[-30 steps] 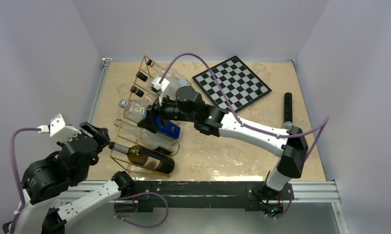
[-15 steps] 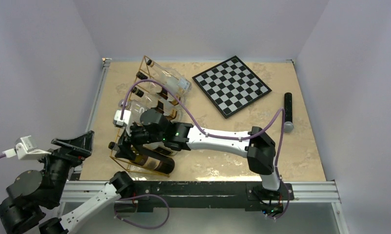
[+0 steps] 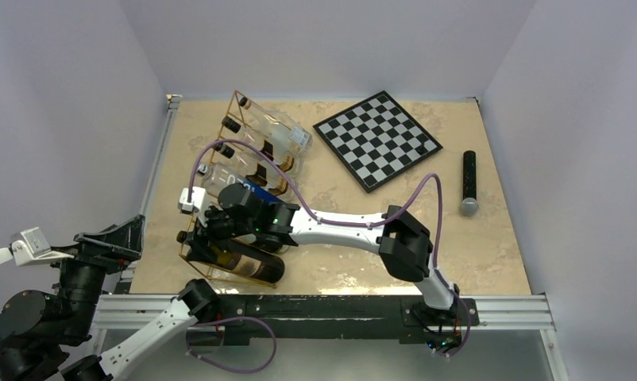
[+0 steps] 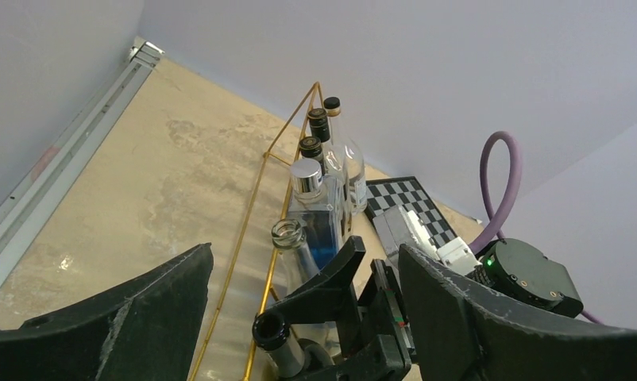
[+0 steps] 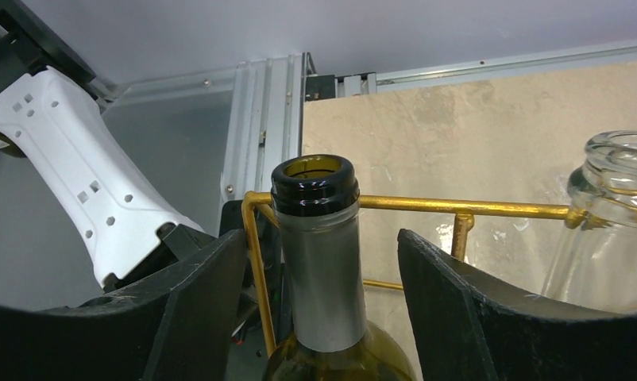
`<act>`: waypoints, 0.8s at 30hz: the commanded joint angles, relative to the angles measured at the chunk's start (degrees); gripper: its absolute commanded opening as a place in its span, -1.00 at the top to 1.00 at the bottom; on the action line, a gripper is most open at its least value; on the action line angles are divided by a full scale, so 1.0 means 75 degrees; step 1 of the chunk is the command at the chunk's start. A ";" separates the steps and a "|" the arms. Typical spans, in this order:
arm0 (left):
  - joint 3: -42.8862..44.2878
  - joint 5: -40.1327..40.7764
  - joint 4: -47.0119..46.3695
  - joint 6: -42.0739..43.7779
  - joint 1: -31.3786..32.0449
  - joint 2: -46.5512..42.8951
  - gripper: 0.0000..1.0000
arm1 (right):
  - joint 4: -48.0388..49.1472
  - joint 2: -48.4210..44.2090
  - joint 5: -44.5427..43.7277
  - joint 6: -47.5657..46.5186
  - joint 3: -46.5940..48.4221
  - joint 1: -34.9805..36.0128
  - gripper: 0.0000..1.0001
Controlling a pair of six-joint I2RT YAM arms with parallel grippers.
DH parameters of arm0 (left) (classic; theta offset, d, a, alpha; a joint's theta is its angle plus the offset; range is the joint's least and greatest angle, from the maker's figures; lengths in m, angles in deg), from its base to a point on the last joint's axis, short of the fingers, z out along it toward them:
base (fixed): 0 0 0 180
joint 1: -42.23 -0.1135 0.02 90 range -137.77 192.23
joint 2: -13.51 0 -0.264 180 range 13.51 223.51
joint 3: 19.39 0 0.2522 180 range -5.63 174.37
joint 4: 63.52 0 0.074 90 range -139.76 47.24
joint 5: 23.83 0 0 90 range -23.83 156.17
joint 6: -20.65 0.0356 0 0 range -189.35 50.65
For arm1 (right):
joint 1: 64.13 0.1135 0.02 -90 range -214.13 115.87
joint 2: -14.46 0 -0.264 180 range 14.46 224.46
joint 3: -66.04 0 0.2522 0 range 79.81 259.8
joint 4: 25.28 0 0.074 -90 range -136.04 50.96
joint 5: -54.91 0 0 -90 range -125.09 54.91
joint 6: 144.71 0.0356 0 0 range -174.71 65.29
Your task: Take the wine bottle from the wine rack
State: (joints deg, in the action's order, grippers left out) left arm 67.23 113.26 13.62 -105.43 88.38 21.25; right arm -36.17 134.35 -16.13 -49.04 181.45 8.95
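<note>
The gold wire wine rack (image 3: 237, 94) stands at the left of the table with several bottles lying in it. The dark olive wine bottle (image 3: 256, 268) lies in its nearest slot, with its neck pointing left. My right gripper (image 3: 199, 232) is open around that neck. In the right wrist view the grey-foiled neck (image 5: 322, 270) stands between the two fingers (image 5: 196, 302) with a gap on each side, and the gold rack bar (image 5: 458, 208) runs behind it. My left gripper (image 3: 109, 238) is open and empty, left of the rack. The left wrist view shows the bottle's mouth (image 4: 270, 329).
Clear bottles (image 3: 268, 135) and one with blue liquid (image 4: 319, 230) fill the upper rack slots. A black-and-white chessboard (image 3: 376, 139) lies at the back. A black cylinder with a grey end (image 3: 469, 181) lies at the right. A metal rail (image 3: 323, 305) borders the near edge.
My right arm has swung from the upper rack bottles down to the wine bottle's neck at the near left. My left arm has drawn back to the left and nearer.
</note>
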 commanded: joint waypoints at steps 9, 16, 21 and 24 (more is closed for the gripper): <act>-0.0445 -0.0296 -0.0633 0.0799 -0.0012 0.0077 -0.80 | 0.0936 -0.0434 -0.0295 -0.0306 -0.0245 0.0030 0.30; -0.0785 0.0009 -0.0701 0.0712 -0.0003 0.0219 -0.65 | 0.1129 -0.0955 -0.0410 -0.0402 -0.0549 0.0030 0.68; -0.0917 0.0058 -0.0676 0.0729 -0.0006 0.0306 -0.65 | 0.1159 -0.1168 -0.0320 -0.0362 -0.0677 0.0030 1.00; -0.1059 0.0041 -0.0707 0.0874 -0.0012 0.0304 -0.66 | 0.1155 -0.1502 -0.0313 -0.0335 -0.0819 0.0030 1.00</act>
State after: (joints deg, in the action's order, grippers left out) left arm 60.47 113.02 10.56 -101.19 88.38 21.91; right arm -30.81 130.22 -18.19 -51.97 175.81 8.95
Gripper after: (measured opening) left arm 0.827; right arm 0.349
